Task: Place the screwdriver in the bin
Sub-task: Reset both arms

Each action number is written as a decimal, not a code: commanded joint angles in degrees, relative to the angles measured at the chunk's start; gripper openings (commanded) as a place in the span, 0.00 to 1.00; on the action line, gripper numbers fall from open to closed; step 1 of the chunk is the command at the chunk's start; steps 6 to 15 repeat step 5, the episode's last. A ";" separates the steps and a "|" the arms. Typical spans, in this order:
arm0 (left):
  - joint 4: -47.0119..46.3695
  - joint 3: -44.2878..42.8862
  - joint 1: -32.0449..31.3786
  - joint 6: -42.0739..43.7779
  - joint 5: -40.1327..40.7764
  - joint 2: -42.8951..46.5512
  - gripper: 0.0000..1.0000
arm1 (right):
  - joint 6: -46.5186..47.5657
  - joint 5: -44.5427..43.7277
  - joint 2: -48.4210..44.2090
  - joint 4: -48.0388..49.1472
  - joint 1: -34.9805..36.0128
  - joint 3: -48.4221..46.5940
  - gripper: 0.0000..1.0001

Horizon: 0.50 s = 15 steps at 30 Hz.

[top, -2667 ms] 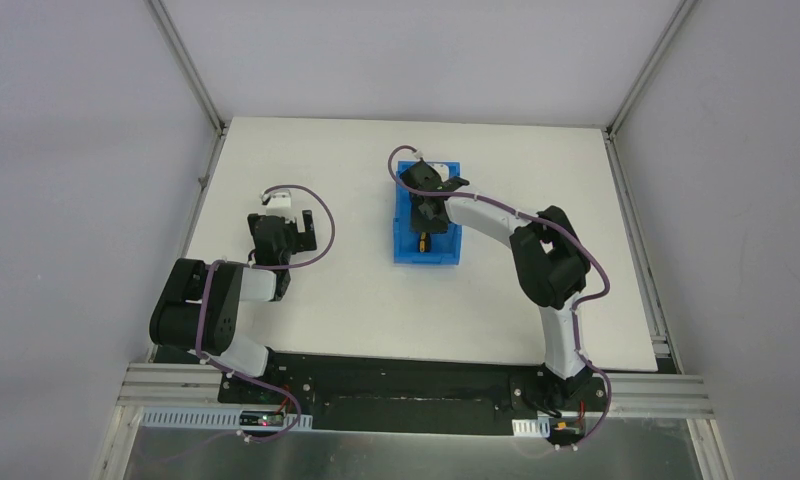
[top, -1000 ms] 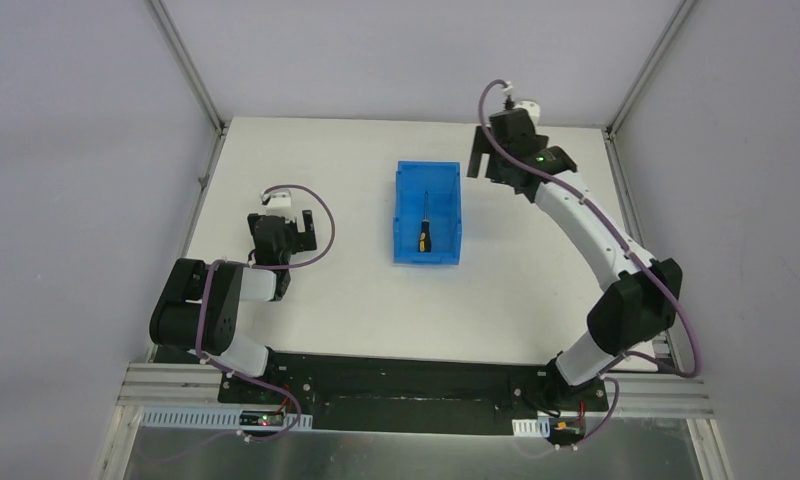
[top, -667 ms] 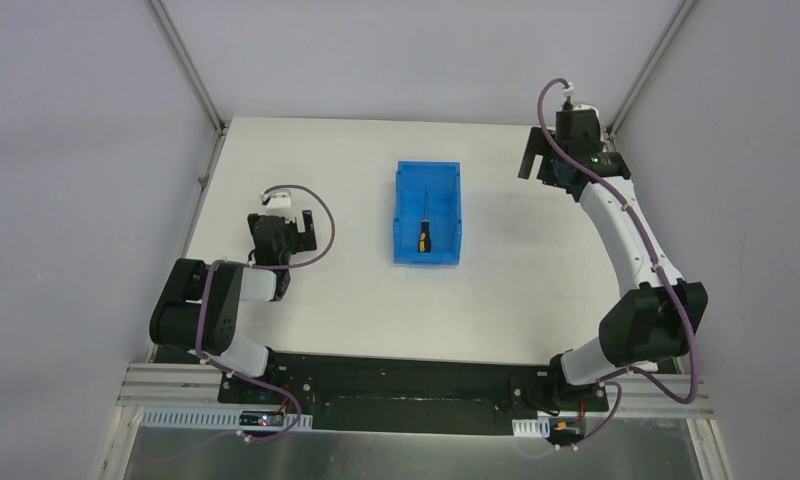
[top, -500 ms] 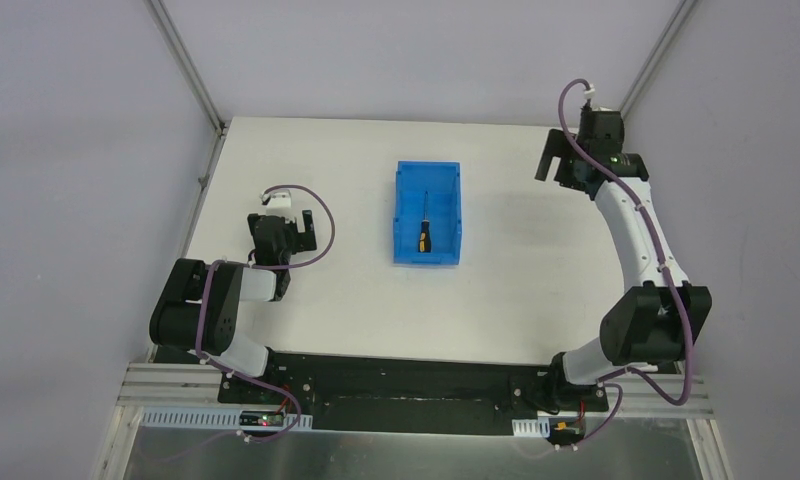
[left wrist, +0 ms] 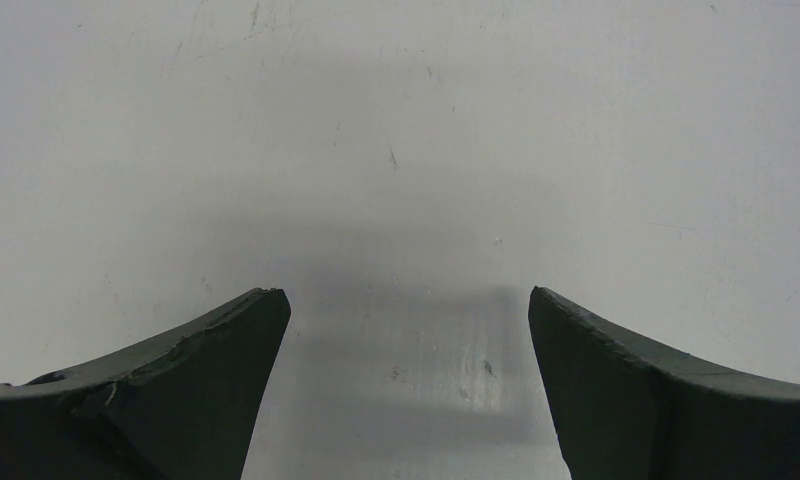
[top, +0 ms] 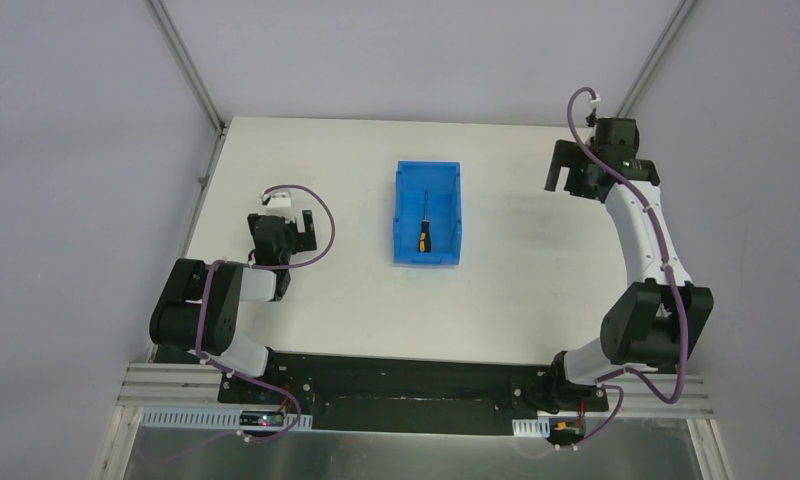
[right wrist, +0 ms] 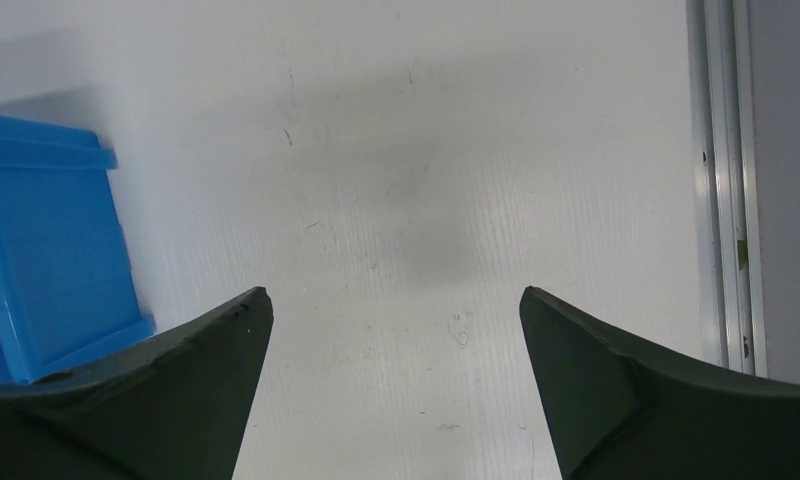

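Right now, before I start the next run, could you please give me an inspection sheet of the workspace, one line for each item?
Surface: white table, with faint scuffs showing in the wrist views.
Job's things: screwdriver lies flat inside the blue bin, handle toward the arms.
Clutter: nothing seen.
Grippers: left gripper open and empty, close above the table; right gripper open and empty, near the far right corner, apart from the bin.
Cables: a purple cable loops at the left wrist, and another loops above the right wrist; neither touches the bin.
Surroundings: grey walls, metal frame posts, and a metal rail along the table's right edge.
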State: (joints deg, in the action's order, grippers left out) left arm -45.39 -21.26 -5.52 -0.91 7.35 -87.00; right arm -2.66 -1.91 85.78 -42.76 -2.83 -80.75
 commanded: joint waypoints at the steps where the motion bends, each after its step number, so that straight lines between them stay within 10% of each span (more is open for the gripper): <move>1: -1.64 -0.14 0.68 -0.32 -0.54 0.75 0.99 | 1.57 2.40 -0.88 0.43 -0.76 -0.50 0.98; 15: -1.64 -0.19 0.68 -0.32 -0.58 0.78 0.99 | 1.30 3.84 -0.89 0.81 -0.90 -0.71 0.99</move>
